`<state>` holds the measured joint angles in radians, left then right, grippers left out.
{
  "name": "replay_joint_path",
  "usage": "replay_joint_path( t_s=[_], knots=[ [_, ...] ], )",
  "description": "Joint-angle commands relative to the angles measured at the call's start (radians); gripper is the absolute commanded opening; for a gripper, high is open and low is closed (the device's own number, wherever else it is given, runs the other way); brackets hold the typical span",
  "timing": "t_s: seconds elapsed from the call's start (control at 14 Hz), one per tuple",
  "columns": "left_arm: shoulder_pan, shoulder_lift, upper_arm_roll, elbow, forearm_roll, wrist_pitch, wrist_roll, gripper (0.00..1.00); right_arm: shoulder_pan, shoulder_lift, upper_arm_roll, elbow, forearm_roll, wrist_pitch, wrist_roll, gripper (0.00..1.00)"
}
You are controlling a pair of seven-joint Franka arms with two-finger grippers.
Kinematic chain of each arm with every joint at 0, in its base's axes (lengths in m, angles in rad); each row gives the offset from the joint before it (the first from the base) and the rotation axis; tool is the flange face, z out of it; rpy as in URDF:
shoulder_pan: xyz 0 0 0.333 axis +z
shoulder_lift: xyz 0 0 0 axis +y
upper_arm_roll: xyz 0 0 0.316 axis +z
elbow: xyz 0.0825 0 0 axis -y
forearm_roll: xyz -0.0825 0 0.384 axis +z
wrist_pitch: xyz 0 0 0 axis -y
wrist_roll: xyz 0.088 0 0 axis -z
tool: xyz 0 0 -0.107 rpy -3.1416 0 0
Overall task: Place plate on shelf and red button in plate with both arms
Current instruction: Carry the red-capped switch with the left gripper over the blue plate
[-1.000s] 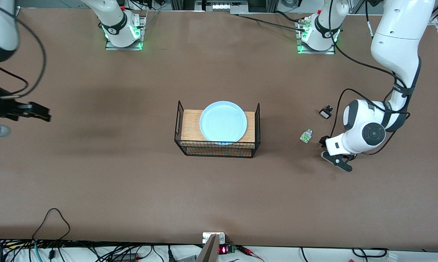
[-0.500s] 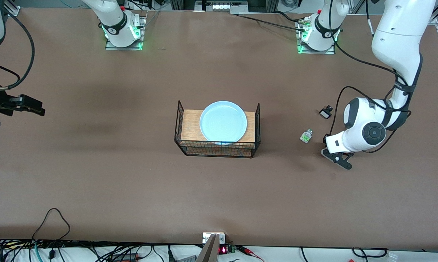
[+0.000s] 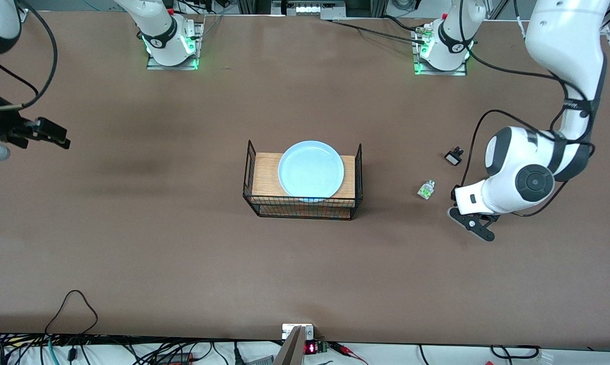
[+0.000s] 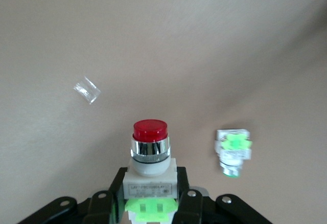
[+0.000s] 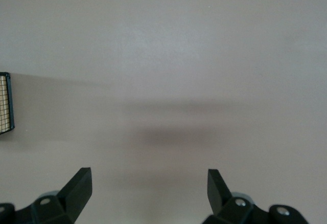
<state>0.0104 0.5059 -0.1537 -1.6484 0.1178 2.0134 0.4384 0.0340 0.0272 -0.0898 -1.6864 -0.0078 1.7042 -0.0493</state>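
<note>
The pale blue plate [image 3: 311, 169] lies on the wooden top of the black wire rack [image 3: 302, 209] at mid-table. My left gripper [image 3: 471, 223] hangs over the table toward the left arm's end; in the front view the arm's hand hides what it holds. In the left wrist view it [image 4: 150, 185] is shut on the white body of the red button [image 4: 150, 150], with the red cap pointing away from the jaws and the green block between them. My right gripper [image 3: 48, 134] is open and empty over bare table at the right arm's end, and it shows the same in its wrist view [image 5: 149, 180].
A similar white-green part without a red cap [image 3: 426, 189] lies beside the left gripper and also shows in the left wrist view [image 4: 233, 150]. A small black-and-white button [image 3: 454, 155] lies farther from the front camera. The rack's corner [image 5: 5, 104] shows in the right wrist view.
My right gripper has moved toward the robots' bases, still open. My left arm has risen a little with the red button and shifted slightly toward its own end.
</note>
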Motion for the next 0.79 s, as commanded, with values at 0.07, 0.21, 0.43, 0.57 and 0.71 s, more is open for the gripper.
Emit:
replay_joint_path(
  t_s=[0.07,0.21,0.43,0.57,0.71],
  knots=[
    [-0.007,0.002,-0.052,0.221,-0.116,-0.262,-0.085,0.09,-0.012,-0.023,0.019,-0.003,0.000,-0.026,0.009,1.00],
    [-0.042,0.002,-0.085,0.309,-0.164,-0.368,-0.227,0.10,-0.014,-0.018,0.019,0.001,0.003,-0.037,0.009,1.00],
    [-0.150,0.003,-0.098,0.370,-0.225,-0.410,-0.470,0.10,-0.014,-0.018,0.018,0.010,0.003,-0.038,0.009,1.00],
    [-0.222,0.008,-0.098,0.407,-0.282,-0.406,-0.629,0.10,-0.014,-0.016,0.019,0.010,0.003,-0.038,0.006,1.00],
    [-0.288,0.029,-0.098,0.438,-0.296,-0.384,-0.777,0.10,-0.013,-0.010,0.019,0.010,0.003,-0.040,0.006,1.00]
  ],
)
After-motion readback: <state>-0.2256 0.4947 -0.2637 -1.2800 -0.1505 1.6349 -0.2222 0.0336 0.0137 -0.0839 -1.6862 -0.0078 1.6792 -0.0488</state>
